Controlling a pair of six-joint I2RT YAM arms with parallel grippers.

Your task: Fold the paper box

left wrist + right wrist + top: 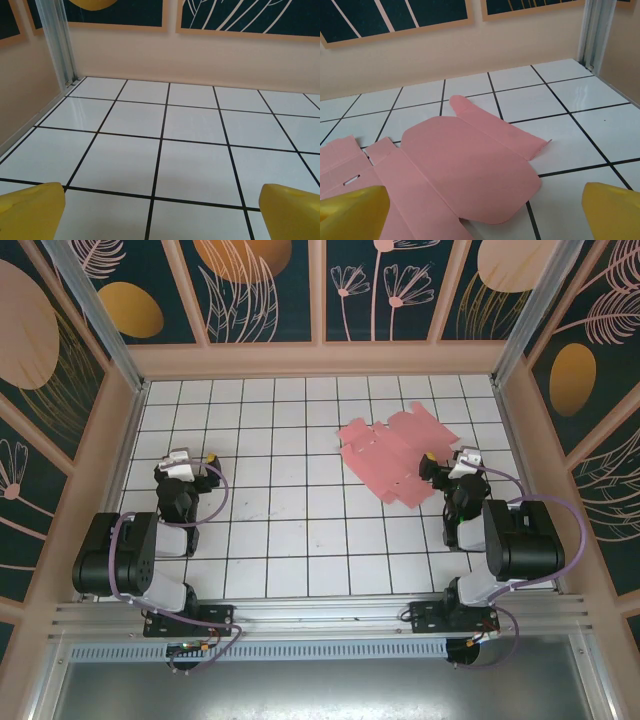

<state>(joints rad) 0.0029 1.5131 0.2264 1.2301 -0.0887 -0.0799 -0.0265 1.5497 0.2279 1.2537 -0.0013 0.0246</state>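
The paper box (pixel 392 453) is a flat pink die-cut sheet with flaps and creases, lying unfolded on the white tiled floor right of centre. In the right wrist view its rounded flap (pixel 465 170) spreads just ahead of my yellow fingertips (pixel 615 212). My right gripper (pixel 438 466) stands open at the sheet's near right edge, nothing between its fingers. Far to the left, my left gripper (pixel 207 462) is open over bare tiles, well apart from the sheet; its yellow fingertips (pixel 30 212) frame empty floor.
Beige walls with dark floral panels close in the tiled floor (pixel 290 530) on three sides. Metal corner posts (pixel 60 42) stand at the back corners. Both arm bases sit on the rail (pixel 320 615) at the near edge.
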